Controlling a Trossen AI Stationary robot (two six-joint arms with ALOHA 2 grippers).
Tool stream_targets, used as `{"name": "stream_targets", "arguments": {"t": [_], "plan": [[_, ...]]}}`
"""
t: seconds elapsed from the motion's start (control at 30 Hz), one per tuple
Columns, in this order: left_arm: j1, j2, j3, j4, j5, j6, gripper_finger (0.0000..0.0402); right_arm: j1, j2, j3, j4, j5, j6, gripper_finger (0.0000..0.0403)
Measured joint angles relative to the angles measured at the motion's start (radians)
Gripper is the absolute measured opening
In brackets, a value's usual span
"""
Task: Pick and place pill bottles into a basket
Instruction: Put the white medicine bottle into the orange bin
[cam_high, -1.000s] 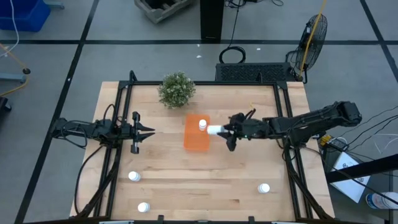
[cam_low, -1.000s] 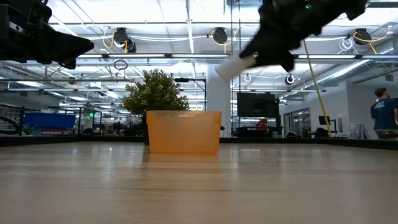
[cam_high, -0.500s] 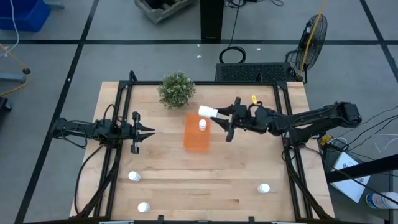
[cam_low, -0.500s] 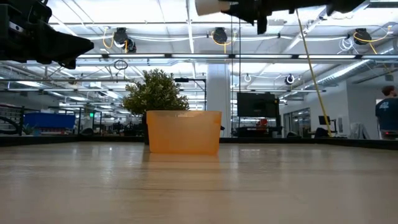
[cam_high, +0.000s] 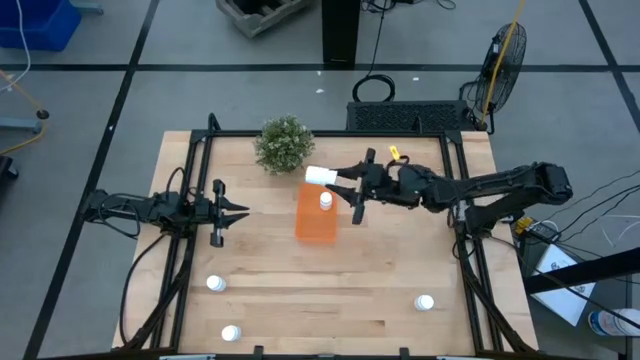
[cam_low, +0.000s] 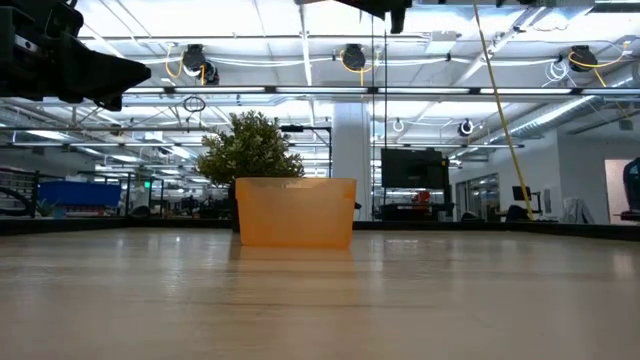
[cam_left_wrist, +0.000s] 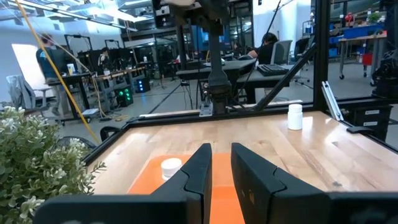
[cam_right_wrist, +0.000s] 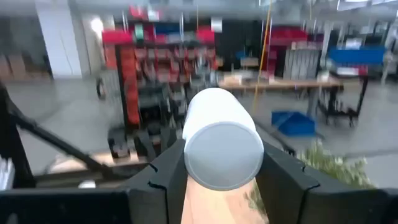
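The orange basket (cam_high: 316, 225) stands mid-table with one pill bottle (cam_high: 326, 200) upright inside it; the left wrist view shows that bottle (cam_left_wrist: 171, 166) too. My right gripper (cam_high: 342, 183) is shut on another white pill bottle (cam_high: 320, 176), high up by the basket's far end. In the low view only its underside (cam_low: 392, 6) shows at the top edge. My left gripper (cam_high: 240, 212) hovers left of the basket, its fingers a narrow gap apart (cam_left_wrist: 221, 163) with nothing between them. My right gripper pinches the bottle's round side (cam_right_wrist: 194, 134) between its two fingers. The fingers (cam_right_wrist: 163, 180) run about level from the table's right, and the bottle lies along them, one end sticking out past the tips toward the left. It is lifted clear of basket and table.
A bushy plant (cam_high: 284, 143) stands just beyond the basket's far left corner. Loose pill bottles stand near the front edge: two at the left (cam_high: 215, 284) (cam_high: 231, 333), one at the right (cam_high: 425, 302). Black frame rails (cam_high: 190, 240) run along both table sides.
My right gripper has risen with the bottle, leaving the top of the low view, and gone from the basket's right side toward its far end. Its wrist has rolled and tipped up from slanting down to about level. The bottle stays in the hold.
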Motion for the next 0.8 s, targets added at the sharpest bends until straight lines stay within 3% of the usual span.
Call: {"name": "stream_targets", "arguments": {"t": [0.2,0.47,0.57,0.8], "plan": [[0.000,0.000,0.000,0.001,0.000,0.000,0.0067,-0.029,0.121,0.222,-0.336,0.002,0.011,0.0150],[0.000,0.000,0.000,0.004,0.000,0.000,0.0067,-0.076,0.307,0.500,-0.695,-0.128,0.080,0.0148],[0.000,0.000,0.000,0.006,0.000,0.000,0.0067,-0.088,0.362,0.566,-0.836,-0.134,0.092,0.0148],[0.000,0.000,0.000,0.006,0.000,0.000,0.0067,-0.112,0.463,0.629,-1.078,-0.283,0.164,0.0148]]}}
